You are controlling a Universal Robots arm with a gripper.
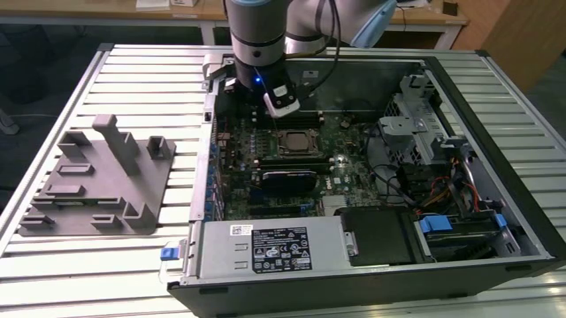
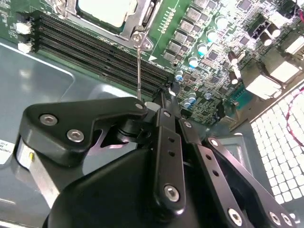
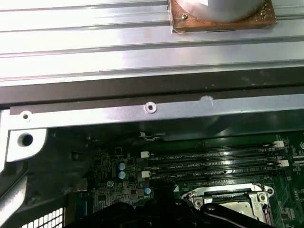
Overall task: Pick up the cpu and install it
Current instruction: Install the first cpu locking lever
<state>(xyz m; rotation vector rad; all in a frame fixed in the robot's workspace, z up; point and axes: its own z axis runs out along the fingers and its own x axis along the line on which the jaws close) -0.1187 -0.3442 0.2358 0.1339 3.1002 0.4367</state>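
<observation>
The cpu (image 1: 295,140) lies flat inside the black metal-framed socket (image 1: 297,148) on the green motherboard in the open computer case. Its silver top also shows in the second wrist view (image 2: 108,10) and at the edge of the first wrist view (image 3: 237,205). My gripper (image 1: 274,109) hangs over the board just behind the socket, past the memory slots (image 2: 95,47). Its black links converge to a shut tip (image 2: 159,102). The socket's thin wire lever (image 2: 138,66) runs from the frame to right beside that tip; whether they touch is unclear.
A large grey tray with upright posts (image 1: 97,192) sits on the slatted table at the exterior view's left. The case wall (image 3: 142,111), power supply (image 1: 274,248) and drive cage (image 1: 415,126) hem in the board. A round metal part on a copper-coloured base (image 3: 223,16) rests behind the case.
</observation>
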